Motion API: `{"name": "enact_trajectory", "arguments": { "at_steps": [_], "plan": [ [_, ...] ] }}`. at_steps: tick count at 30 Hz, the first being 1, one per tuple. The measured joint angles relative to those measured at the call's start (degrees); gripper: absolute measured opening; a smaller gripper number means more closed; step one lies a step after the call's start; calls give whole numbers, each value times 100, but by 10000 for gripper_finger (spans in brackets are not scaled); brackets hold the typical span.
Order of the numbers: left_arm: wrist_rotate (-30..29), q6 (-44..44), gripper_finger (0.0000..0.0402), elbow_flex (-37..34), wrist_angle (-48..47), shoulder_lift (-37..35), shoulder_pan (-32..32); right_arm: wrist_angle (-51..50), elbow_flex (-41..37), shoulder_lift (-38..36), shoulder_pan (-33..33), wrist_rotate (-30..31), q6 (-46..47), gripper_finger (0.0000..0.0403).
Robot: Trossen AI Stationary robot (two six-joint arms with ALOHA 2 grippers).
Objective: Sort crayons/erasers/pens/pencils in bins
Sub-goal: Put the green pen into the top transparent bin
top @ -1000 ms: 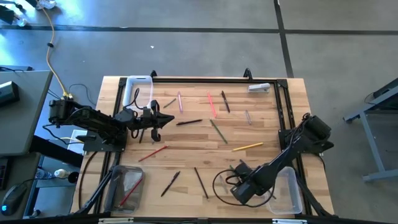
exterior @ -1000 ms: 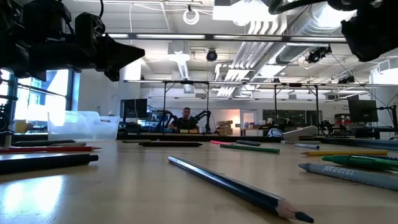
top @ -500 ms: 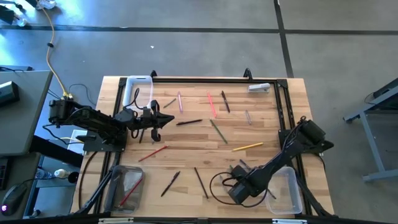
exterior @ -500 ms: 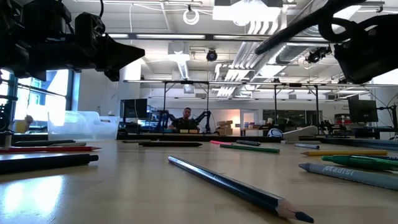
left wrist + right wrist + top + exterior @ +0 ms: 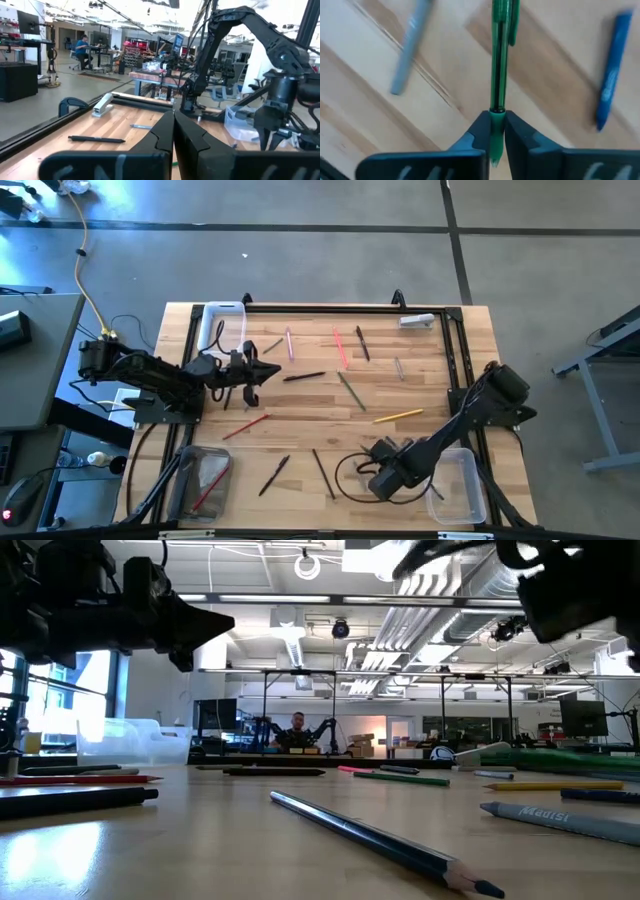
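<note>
Gripping a green pen (image 5: pixel 498 60) between closed fingers, your right gripper (image 5: pixel 493 131) sits low over the near right part of the table (image 5: pixel 300 400), just beside the clear bin (image 5: pixel 462 485) at that corner, so the pen runs straight out ahead, clear of the grey stick (image 5: pixel 410 47) and the blue crayon (image 5: pixel 610 67) on the wood. Your left gripper (image 5: pixel 173 131) waits above the far left of the table near the white-rimmed bin (image 5: pixel 222 325), fingers pressed together on nothing, out of the way. You have most sticks scattered across the middle, and a red one (image 5: pixel 207 488) lies in the grey-tinted bin (image 5: pixel 203 482).
</note>
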Motion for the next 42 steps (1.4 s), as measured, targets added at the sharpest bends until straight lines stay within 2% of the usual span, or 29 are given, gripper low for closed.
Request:
{"name": "enact_trajectory", "arguments": {
  "at_steps": [6, 9, 11, 16, 21, 25, 29, 34, 36, 42],
  "plan": [
    [90, -88, 0, 267, -512, 2, -19, -143, -145, -602, -346, 1142, -1606, 10],
    [92, -49, 0, 355, -784, 2, -19, 517, -653, -1082, -680, 1549, -2335, 6],
    [93, -35, 0, 364, -796, 2, -32, 1396, -1180, -1432, -951, 1624, -2881, 5],
    [97, -40, 0, 363, -700, 2, -113, 4316, -2623, -2081, -1713, 1472, -4437, 5],
    [409, -159, 0, 501, -689, 2, -211, 7157, -3740, -2224, -2460, 1179, -5878, 4],
    [785, -234, 0, 750, -737, 2, -421, 8717, -4303, -2181, -2923, 1037, -6660, 3],
    [773, -139, 0, 1098, -1329, 2, -776, 9409, -4553, -2183, -3226, 826, -7137, 3],
    [-95, 164, 6, 1646, -2353, 96, -1421, 9475, -4575, -2183, -3392, 535, -7306, 8],
    [-290, 305, 16, 1830, -2429, 177, -1626, 9474, -4575, -2183, -3390, 521, -7441, 9],
    [-386, 255, 58, 2210, -2427, 442, -1871, 9612, -4575, -2183, -3390, 364, -7511, 10]
  ]
}}
